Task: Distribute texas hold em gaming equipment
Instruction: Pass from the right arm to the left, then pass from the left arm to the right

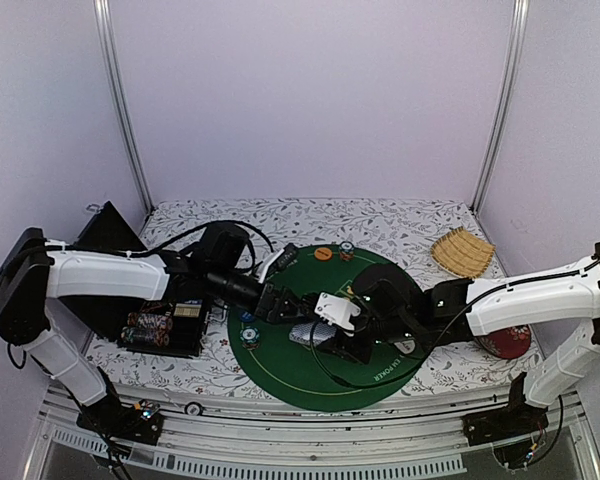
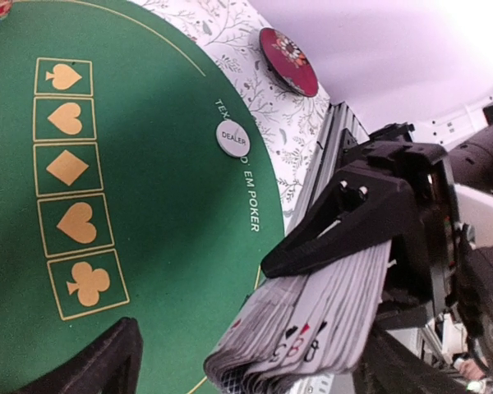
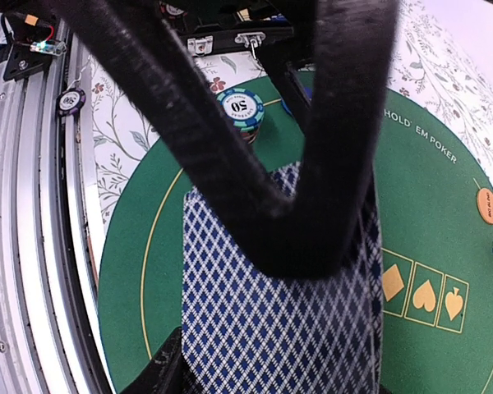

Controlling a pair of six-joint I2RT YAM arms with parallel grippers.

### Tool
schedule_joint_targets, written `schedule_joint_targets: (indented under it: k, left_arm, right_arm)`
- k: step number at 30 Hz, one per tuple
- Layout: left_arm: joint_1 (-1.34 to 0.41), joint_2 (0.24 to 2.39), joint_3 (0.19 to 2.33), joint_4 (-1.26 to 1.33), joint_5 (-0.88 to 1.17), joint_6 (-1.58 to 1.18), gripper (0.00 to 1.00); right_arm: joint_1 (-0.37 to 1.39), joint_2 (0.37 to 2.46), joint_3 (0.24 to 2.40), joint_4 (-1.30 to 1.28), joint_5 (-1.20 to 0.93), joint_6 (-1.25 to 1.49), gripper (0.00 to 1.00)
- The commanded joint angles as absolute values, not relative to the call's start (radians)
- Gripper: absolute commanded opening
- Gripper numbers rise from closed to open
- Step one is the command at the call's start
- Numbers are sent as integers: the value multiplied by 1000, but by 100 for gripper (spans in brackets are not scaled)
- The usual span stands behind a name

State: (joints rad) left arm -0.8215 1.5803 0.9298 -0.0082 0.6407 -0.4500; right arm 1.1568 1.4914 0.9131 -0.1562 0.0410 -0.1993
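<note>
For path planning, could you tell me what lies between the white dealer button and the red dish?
Left wrist view: between dealer button and red dish, only green mat edge and floral cloth.

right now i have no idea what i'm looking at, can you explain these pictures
Two robot arms stand at a table's near edge. One picture looks down from above; the other two come from cameras on each wrist. On the table lies a green poker mat with a stack of chips, a white dealer button and an orange disc; a red dish sits beside it. The right gripper clamps a deck of cards over the mat. The left gripper is open, holding nothing.
</note>
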Motion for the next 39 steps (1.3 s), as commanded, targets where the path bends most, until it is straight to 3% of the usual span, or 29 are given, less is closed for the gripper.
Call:
schedule_joint_targets:
  k: [1, 8, 11, 14, 15, 16, 19, 20, 22, 23, 32, 34, 37, 39]
  left_arm:
    - [-795, 1557, 887, 100, 721, -486, 83]
    - [-803, 1577, 882, 139, 779, -482, 74]
    - [-806, 1589, 888, 148, 802, -486, 63]
    - [-807, 1588, 886, 171, 835, -491, 38]
    - [-807, 1583, 884, 180, 850, -491, 22]
    - [-806, 1575, 883, 185, 854, -492, 0]
    - [-807, 1552, 877, 193, 866, -489, 0]
    - [-807, 1544, 875, 193, 865, -490, 0]
    - [-805, 1530, 874, 190, 852, -495, 0]
    - [-801, 1526, 874, 191, 850, -502, 0]
    - [-778, 1524, 879, 235, 869, -561, 0]
    - [-770, 1521, 870, 241, 874, -569, 0]
    - [-764, 1523, 867, 253, 892, -575, 0]
    - [-763, 1530, 870, 254, 913, -572, 0]
  right_arm:
    - [1150, 1460, 951, -153, 22, -225, 45]
    - [1149, 1465, 986, -136, 34, -255, 45]
    - [1149, 1473, 999, -127, 32, -273, 45]
    - [1148, 1475, 1004, -121, 38, -289, 45]
    - [1146, 1474, 1005, -120, 42, -293, 45]
    - [1147, 1473, 1005, -118, 45, -299, 45]
    - [1143, 1469, 1007, -115, 51, -313, 48]
    - [1143, 1467, 1010, -118, 61, -323, 59]
    - [1144, 1468, 1012, -131, 84, -343, 98]
    - [1144, 1471, 1012, -134, 100, -369, 99]
    - [1145, 1517, 1008, -25, 195, -456, 99]
    - [1144, 1516, 1002, -8, 189, -471, 92]
    - [1144, 1529, 1014, -8, 194, -478, 73]
    - [1144, 1539, 1021, -16, 200, -473, 68]
